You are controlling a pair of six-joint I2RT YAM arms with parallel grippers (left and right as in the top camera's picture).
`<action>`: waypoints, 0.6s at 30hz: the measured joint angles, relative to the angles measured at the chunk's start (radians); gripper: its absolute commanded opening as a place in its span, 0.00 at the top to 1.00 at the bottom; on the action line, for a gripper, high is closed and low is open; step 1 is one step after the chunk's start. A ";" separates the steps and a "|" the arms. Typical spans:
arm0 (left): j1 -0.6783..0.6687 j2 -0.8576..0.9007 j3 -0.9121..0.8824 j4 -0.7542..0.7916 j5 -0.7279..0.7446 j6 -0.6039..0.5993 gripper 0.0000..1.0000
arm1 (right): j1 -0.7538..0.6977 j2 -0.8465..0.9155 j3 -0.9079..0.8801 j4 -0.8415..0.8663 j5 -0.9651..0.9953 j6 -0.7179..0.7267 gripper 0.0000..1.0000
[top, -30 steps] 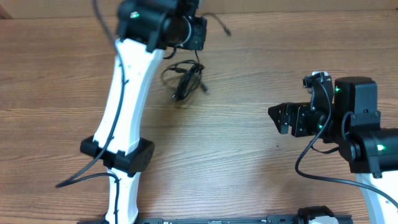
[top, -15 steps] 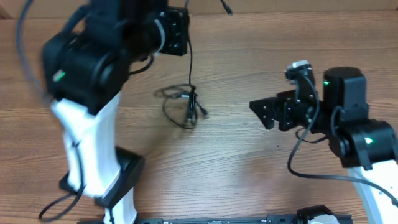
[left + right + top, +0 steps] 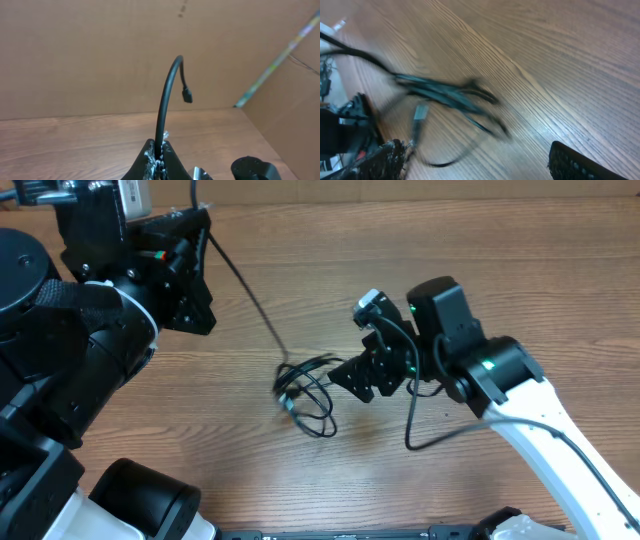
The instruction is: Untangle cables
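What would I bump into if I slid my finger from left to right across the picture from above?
Left gripper pinching a cable → stretched cable strand → cable tangle hanging above the table → open right gripper → white arm link of the right arm.

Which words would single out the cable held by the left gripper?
Start at the left gripper, over the table's left side. One thin black cable runs from it diagonally to the tangle mid-table. Unlike the tangle's loops, it is almost straight.
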 measured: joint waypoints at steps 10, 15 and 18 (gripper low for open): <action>0.000 0.001 -0.001 0.003 -0.063 -0.001 0.96 | 0.026 0.056 0.002 0.037 0.014 -0.021 0.09; 0.000 0.001 -0.001 0.003 -0.087 -0.011 0.96 | 0.059 0.056 0.031 0.033 0.006 -0.021 0.09; 0.000 0.001 -0.001 0.003 -0.091 -0.011 0.96 | 0.098 0.056 0.049 0.048 -0.001 -0.020 0.09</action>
